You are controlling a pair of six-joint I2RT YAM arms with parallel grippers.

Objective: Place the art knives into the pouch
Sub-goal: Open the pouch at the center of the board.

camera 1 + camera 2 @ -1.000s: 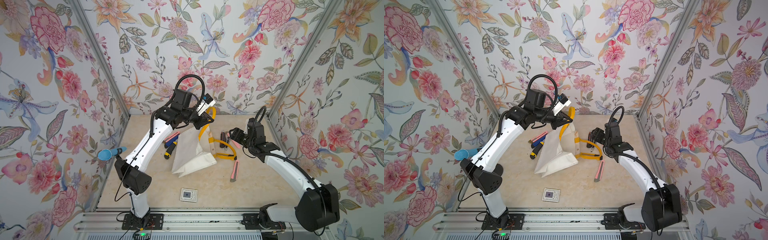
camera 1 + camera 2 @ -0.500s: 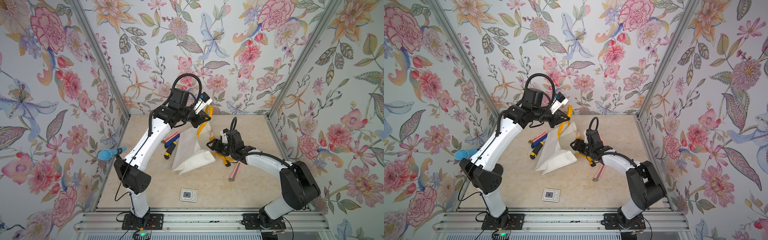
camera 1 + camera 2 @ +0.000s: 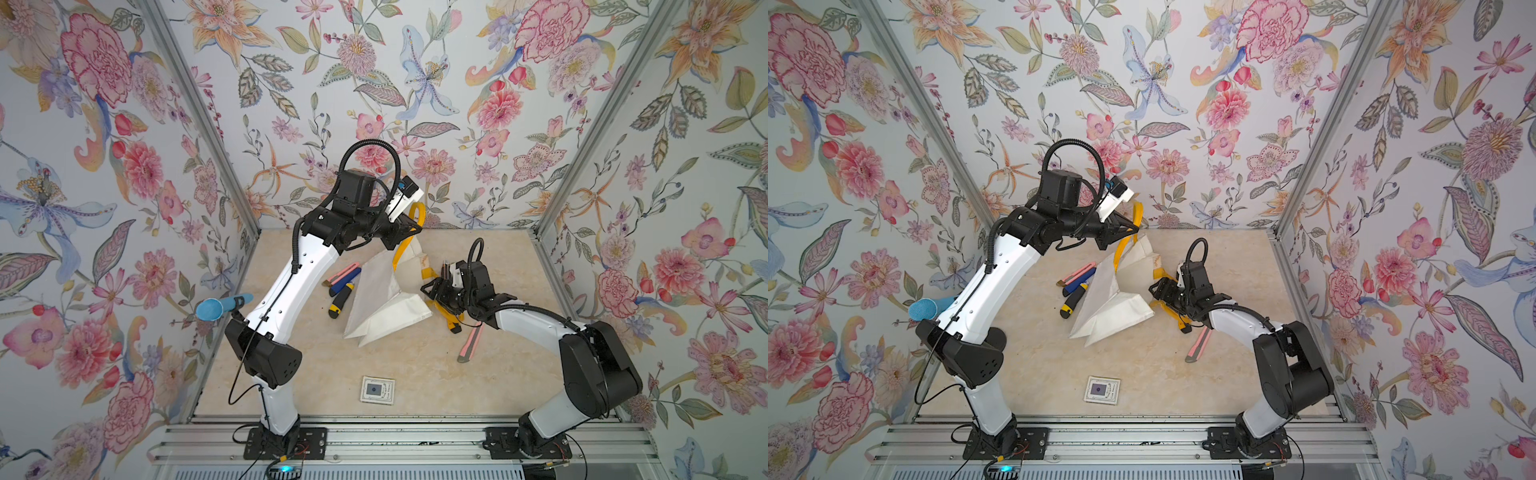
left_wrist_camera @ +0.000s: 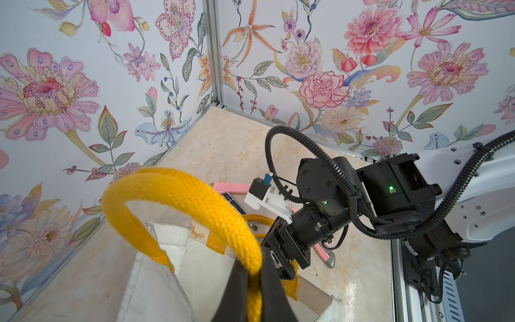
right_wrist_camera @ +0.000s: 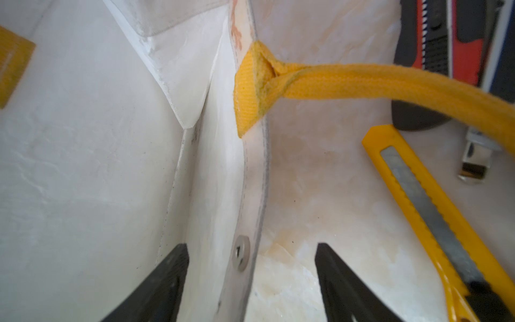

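The left tool [image 4: 252, 274] clamps the pouch [image 3: 386, 307] handle [image 4: 195, 200]. The right tool [image 5: 250, 246] stands wide astride the rim [image 5: 252, 178], holding nothing.

Walls [image 3: 374, 104] papered in pastel floral print, joined by aluminium corner posts [image 3: 201, 120]. Beige marbled tabletop [image 3: 436, 386] (glossy, evenly lit). Slotted metal rail [image 3: 395, 440] along the front.
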